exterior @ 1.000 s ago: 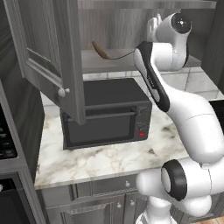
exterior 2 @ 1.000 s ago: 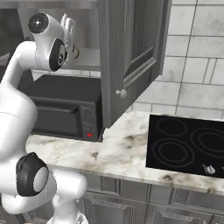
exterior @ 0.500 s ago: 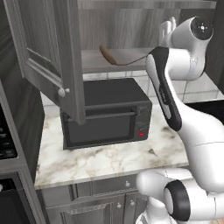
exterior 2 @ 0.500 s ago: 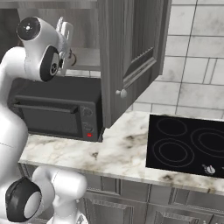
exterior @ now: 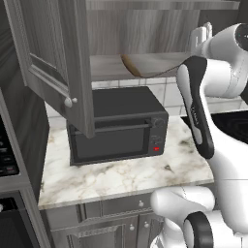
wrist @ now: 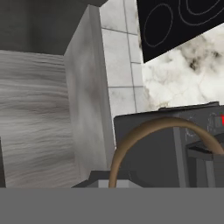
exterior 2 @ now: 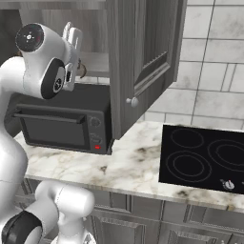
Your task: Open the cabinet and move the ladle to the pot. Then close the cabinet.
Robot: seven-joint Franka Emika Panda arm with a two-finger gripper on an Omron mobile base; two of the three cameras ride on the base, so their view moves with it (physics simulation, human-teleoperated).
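Holding the slim ladle with the curved brown wooden handle (exterior: 145,68), the two-finger gripper (exterior 2: 71,35) is clamped shut on it at the mouth of the large grey wood-grain cabinet (exterior: 53,63). From the left base camera the ladle's brown end pokes out toward 9 o'clock of the wrist, just above the shelf edge, so it looks lifted clear, not resting. Hand camera: the handle (wrist: 144,140) arcs up from 6 o'clock, which fits a grip near one end. Both raised-panel doors hang wide open, giving the arm room to pull out. Black boxy toaster oven sits directly below the shelf, so my read is the exit must stay level. Black glass cooktop (exterior 2: 205,155) lies at 3 o'clock of the toaster oven. Can't see the pot.
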